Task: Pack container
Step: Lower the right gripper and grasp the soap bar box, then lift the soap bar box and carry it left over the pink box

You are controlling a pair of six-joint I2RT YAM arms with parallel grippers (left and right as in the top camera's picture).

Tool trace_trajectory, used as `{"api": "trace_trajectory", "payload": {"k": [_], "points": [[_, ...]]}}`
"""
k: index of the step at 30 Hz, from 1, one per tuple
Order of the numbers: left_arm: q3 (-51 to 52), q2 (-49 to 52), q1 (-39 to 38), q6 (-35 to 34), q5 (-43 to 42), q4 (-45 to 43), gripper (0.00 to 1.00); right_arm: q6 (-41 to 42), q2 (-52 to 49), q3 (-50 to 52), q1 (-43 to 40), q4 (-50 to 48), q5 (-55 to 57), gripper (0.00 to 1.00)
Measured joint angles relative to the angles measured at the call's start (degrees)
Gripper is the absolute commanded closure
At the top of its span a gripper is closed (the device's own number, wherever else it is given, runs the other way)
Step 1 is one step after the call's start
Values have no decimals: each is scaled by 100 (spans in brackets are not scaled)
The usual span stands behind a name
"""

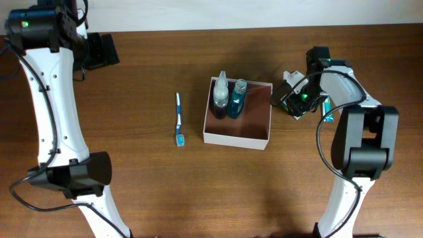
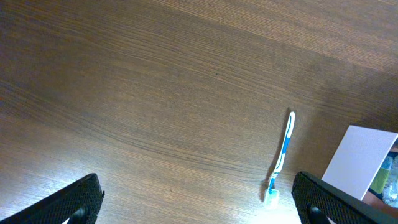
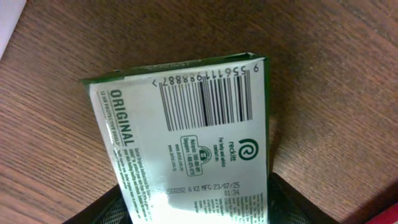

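Observation:
The container [image 1: 252,120] is a square shallow box with white walls and a reddish-brown inside, at the table's middle. Two bottles stand in its far left corner, one clear with dark liquid [image 1: 220,96] and one teal [image 1: 237,99]. My right gripper [image 1: 291,100] is just right of the container and is shut on a green-and-white carton [image 3: 186,118], with its fingers on both sides [image 3: 199,208]. A blue-and-white toothbrush [image 1: 179,119] lies left of the container and also shows in the left wrist view [image 2: 283,155]. My left gripper [image 2: 199,208] is open and empty at the far left [image 1: 100,50].
A small teal item [image 1: 326,110] lies on the table by the right arm. A white container wall [image 2: 359,163] shows at the right of the left wrist view, and its corner [image 3: 9,18] at the top left of the right wrist view.

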State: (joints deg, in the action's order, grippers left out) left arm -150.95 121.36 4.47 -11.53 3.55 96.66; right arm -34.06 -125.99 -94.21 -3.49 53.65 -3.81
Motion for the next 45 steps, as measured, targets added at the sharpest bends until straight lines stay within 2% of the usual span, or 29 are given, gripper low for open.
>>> {"api": "trace_trajectory", "payload": {"k": [4, 6, 11, 18, 28, 31, 38, 45], "points": [[0, 0, 0, 0, 0, 0, 0, 46, 0, -15, 0, -9, 0, 47], [0, 0, 0, 0, 0, 0, 1, 136, -11, -87, 0, 28, 9, 53], [0, 0, 0, 2, 0, 0, 1, 411, -85, -518, 0, 291, 39, 56], [0, 0, 0, 2, 0, -2, 1, 957, -85, -1521, 0, 1032, 87, 56], [0, 0, 0, 2, 0, -2, 1, 2065, -85, -3526, 2, 2999, -101, 56], [0, 0, 0, 2, 0, -2, 1, 2369, -85, -3915, 2, 3462, -337, 58], [0, 0, 0, 2, 0, 0, 1, 2800, -85, -4172, 52, 4286, -920, 58], [0, 0, 0, 0, 0, 0, 1, 3206, -85, -4175, 470, 4334, -1091, 58]]}}
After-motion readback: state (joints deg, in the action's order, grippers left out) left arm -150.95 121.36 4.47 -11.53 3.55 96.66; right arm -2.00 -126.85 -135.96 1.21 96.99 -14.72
